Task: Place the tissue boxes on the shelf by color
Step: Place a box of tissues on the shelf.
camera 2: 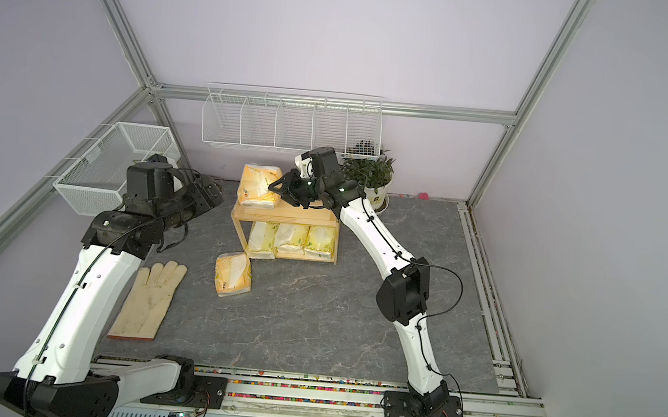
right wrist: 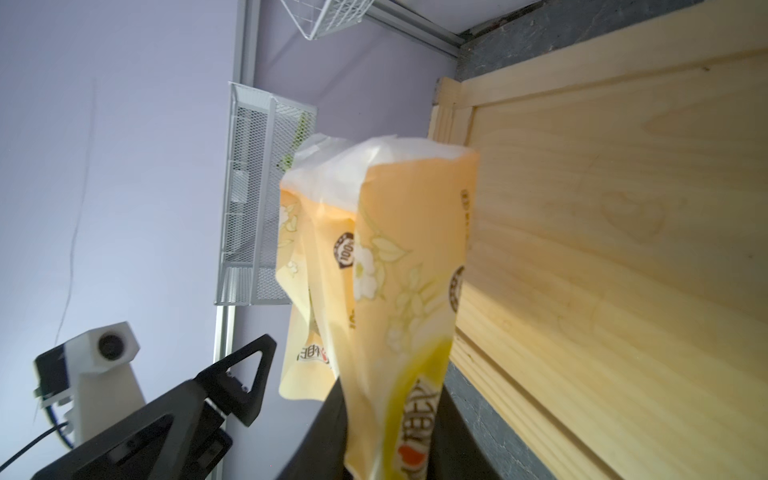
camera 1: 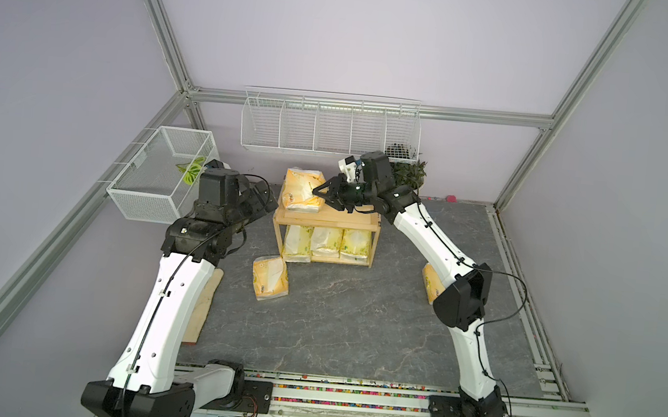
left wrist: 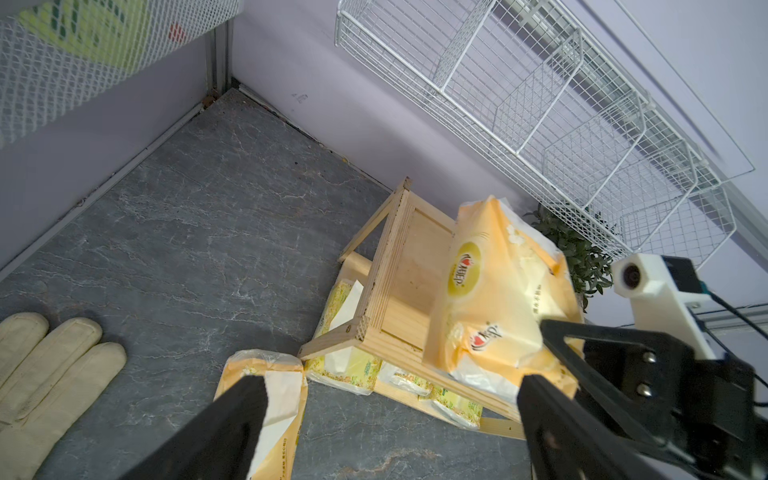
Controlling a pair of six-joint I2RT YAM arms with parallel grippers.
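Your right end effector (camera 1: 326, 194) pinches the orange pack (camera 1: 301, 192) by one end; it leans tilted on the left of the shelf (camera 1: 360, 222) top tray. Release it like that and the soft pack may flop over the rim. The arm stretches in from the shelf's right, wrist bent across the tray.

Orange pack (camera 1: 428, 284) half behind right arm (camera 1: 420, 231)

A robot lab test cell is showing here: an aluminium frame (camera 1: 369, 106) is enclosing plain lilac walls (camera 1: 361, 32), two arms (camera 1: 164, 306) (camera 1: 426, 235) are sitting bolted to a rail (camera 1: 347, 401), and home props, namely wire baskets (camera 1: 327, 129), a plant (camera 2: 371, 173), a glove (camera 2: 149, 304) and a shelf (camera 1: 375, 238), are hanging on the walls or standing on a stone-print mat (camera 1: 354, 324).
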